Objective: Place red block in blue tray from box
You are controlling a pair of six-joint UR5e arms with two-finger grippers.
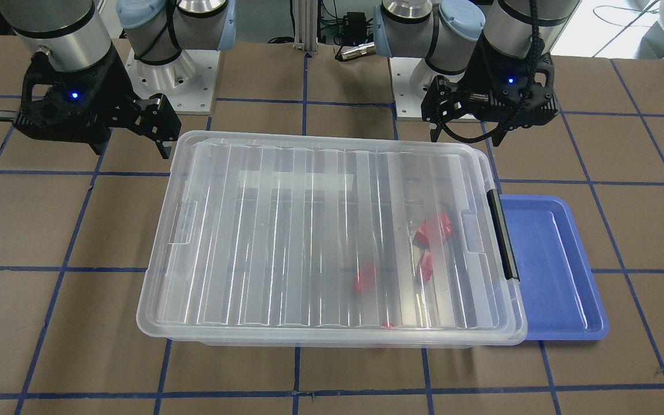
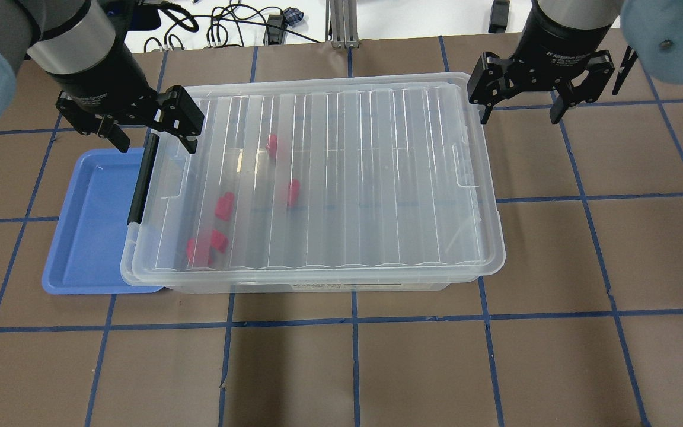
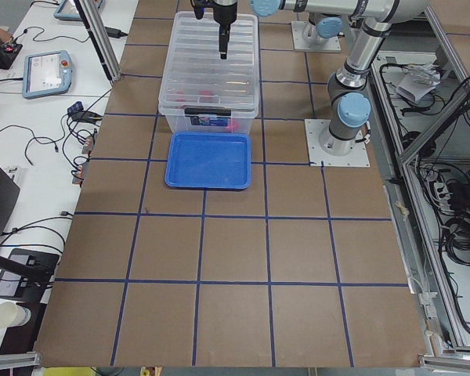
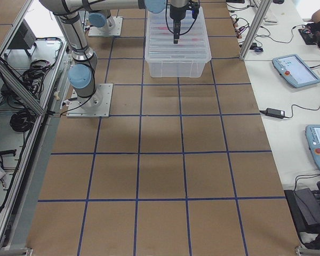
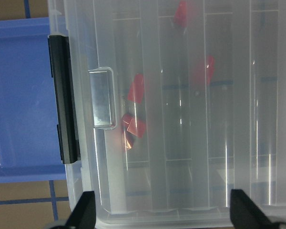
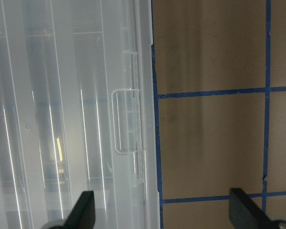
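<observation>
1. Blue tray (image 2: 89, 237) – lies flat on brown table (image 2: 412, 367) w/ blue tape grid, toward robot's L end. One long side sits just beside box's latch end. From above, box rim overlaps tray's edge; whether they touch can't be told.
2. Box (image 4: 177, 68) – clear bin, upright, approx. mid-table, long axis running L–R. Ribbed lid (image 2: 377, 178) sits on top. Black latch bar (image 5: 62, 95) is on short side facing tray.
3. Red blocks (image 2: 224, 206) – inside box, under lid, all in the half nearer latch. At least four, blurred thru plastic. A couple lie bunched close to latch end; the others lie apart, further in.
4. L gripper (image 2: 156, 142) – hangs above box's latch end, clear of lid. Fingers spread wide, nothing btwn them.
5. R gripper (image 2: 519, 115) – hangs over box's opposite short end, abt where rim meets bare table, well apart from L gripper. Fingers spread wide, grasping nothing.
</observation>
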